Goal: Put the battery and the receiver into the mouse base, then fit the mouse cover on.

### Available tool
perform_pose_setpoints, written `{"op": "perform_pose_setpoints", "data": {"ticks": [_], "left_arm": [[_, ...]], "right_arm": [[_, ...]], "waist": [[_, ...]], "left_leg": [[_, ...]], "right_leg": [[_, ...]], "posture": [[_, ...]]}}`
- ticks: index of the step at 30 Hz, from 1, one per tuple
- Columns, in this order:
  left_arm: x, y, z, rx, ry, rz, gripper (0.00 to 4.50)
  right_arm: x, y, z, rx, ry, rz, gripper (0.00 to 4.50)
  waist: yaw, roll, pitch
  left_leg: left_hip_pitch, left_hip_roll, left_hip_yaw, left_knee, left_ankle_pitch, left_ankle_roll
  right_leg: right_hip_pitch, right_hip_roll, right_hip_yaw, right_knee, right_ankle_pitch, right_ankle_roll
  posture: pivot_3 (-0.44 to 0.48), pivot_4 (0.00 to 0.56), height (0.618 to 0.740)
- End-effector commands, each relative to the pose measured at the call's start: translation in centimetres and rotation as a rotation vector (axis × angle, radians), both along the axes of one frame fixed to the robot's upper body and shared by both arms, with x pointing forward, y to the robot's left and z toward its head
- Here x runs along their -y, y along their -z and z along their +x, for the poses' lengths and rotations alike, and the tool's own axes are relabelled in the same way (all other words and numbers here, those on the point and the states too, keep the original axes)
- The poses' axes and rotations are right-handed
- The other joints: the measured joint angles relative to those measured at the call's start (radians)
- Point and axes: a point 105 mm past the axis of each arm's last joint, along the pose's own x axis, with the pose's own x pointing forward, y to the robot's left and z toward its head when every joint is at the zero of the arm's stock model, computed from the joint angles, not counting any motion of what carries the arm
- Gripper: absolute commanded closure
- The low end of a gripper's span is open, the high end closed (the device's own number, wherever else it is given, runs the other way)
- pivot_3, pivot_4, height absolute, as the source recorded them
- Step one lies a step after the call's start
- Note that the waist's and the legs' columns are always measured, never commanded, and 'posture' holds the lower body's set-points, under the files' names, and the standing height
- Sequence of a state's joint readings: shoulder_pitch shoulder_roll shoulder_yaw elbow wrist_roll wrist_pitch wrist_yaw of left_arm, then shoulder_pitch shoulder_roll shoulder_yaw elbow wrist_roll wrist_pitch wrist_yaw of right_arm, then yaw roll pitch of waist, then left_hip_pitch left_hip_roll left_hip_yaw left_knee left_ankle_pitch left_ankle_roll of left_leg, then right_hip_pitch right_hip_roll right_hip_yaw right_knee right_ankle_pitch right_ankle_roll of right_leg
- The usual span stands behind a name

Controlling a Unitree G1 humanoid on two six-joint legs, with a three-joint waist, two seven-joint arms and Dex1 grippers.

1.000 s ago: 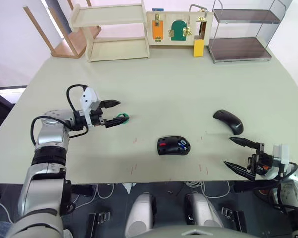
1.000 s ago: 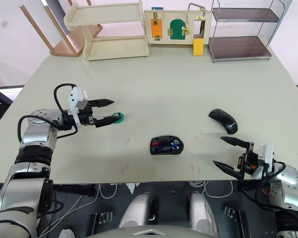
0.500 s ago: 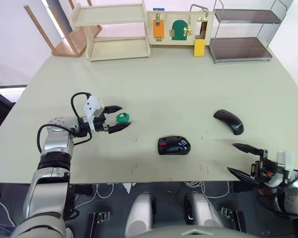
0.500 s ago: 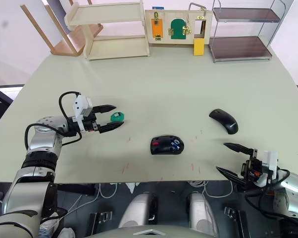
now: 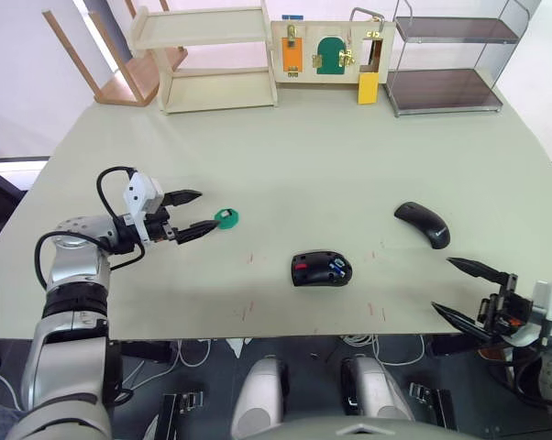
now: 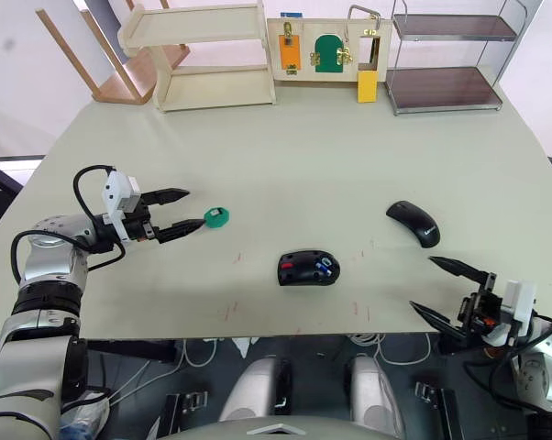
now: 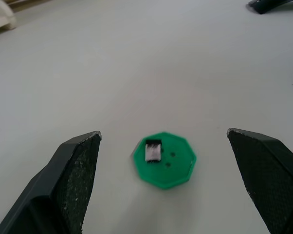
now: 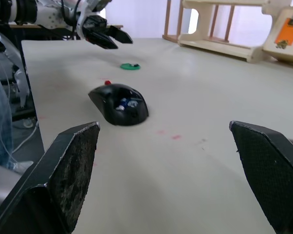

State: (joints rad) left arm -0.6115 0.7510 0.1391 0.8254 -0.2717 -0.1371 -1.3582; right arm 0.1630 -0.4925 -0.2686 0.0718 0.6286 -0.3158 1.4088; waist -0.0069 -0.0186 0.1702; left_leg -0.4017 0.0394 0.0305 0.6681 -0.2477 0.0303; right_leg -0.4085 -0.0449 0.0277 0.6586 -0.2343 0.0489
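Note:
The mouse base (image 5: 322,269), an open black shell with a red part inside, lies near the table's front middle. The blue battery (image 5: 336,269) sits inside it. The smooth black mouse cover (image 5: 423,224) lies apart to its right. A green octagonal holder (image 5: 226,218) left of the base carries the small silvery receiver (image 7: 153,150). My left gripper (image 5: 205,208) is open just left of the holder, fingertips short of it and holding nothing. My right gripper (image 5: 442,284) is open and empty at the front right edge, below the cover.
Along the far edge stand a wooden shelf (image 5: 207,55), a latch board (image 5: 331,50) and a wire rack (image 5: 450,55). Faint red marks (image 5: 248,312) dot the table near the front. Bare table lies between the holder and the base.
My left gripper has drawn back to the left, off the green holder, which stays in place. My right gripper has slid further toward the front right edge. Base and cover are unmoved.

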Motion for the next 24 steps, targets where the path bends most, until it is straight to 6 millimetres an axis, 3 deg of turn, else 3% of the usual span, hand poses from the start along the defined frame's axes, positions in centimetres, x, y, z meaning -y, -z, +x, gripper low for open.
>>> {"op": "perform_pose_setpoints", "data": {"ticks": [1,5,14,18,19,21,24], "left_arm": [[-0.1,-0.9,0.6,0.012,0.025,0.032,0.07],[0.9,-0.3,1.1,-0.024,0.075,0.062,0.07],[0.7,-0.4,1.7,-0.09,0.076,0.086,0.07],[0.8,-1.2,2.0,-0.091,0.075,0.068,0.98],[0.8,-1.2,2.0,-0.092,0.07,0.073,1.64],[0.7,-1.2,2.0,-0.103,0.068,0.077,2.47],[0.9,-1.4,2.0,-0.109,0.077,0.075,2.47]], "right_arm": [[-1.4,-1.3,0.2,0.034,-0.016,0.003,0.0],[-2.1,-1.5,0.3,0.036,-0.029,0.009,0.0],[-3.6,-0.8,0.6,0.028,-0.027,0.014,0.0],[-3.9,-0.7,0.6,0.034,-0.023,0.033,0.0],[-3.9,-0.7,0.7,0.037,-0.022,0.035,0.0],[-4.0,-0.8,0.8,0.045,-0.019,0.033,0.0],[-4.1,-0.8,1.0,0.06,-0.006,0.036,0.0]], "waist": [[0.001,-0.001,0.0],[0.0,-0.002,0.001],[-0.005,-0.003,0.002],[-0.005,-0.003,0.002],[-0.004,-0.003,0.002],[-0.004,-0.003,0.002],[-0.005,-0.003,0.002]], "left_leg": [[0.0,0.0,0.0,0.0,0.0,0.0],[0.0,0.0,0.001,0.001,0.0,0.0],[-0.006,0.0,-0.001,0.001,0.0,0.0],[-0.007,0.0,-0.002,0.001,0.0,0.0],[-0.007,0.0,-0.003,0.001,0.0,0.0],[-0.008,0.0,-0.004,0.002,0.0,0.0],[-0.008,0.0,-0.005,0.002,0.0,0.0]], "right_leg": [[0.0,0.0,0.0,0.0,0.0,0.0],[0.0,0.0,0.0,0.0,0.0,0.0],[-0.005,0.0,0.0,0.0,0.001,0.001],[-0.005,0.0,-0.001,0.0,0.001,0.001],[-0.005,0.0,-0.002,0.0,0.001,0.001],[-0.005,0.0,-0.003,0.0,0.001,0.001],[-0.005,0.0,-0.004,0.0,0.001,0.001]], "posture": [[0.0,0.15,0.74],[0.0,0.15,0.74],[0.0,0.15,0.74],[0.0,0.15,0.74],[0.0,0.15,0.74],[0.0,0.15,0.74],[0.0,0.15,0.74]]}}
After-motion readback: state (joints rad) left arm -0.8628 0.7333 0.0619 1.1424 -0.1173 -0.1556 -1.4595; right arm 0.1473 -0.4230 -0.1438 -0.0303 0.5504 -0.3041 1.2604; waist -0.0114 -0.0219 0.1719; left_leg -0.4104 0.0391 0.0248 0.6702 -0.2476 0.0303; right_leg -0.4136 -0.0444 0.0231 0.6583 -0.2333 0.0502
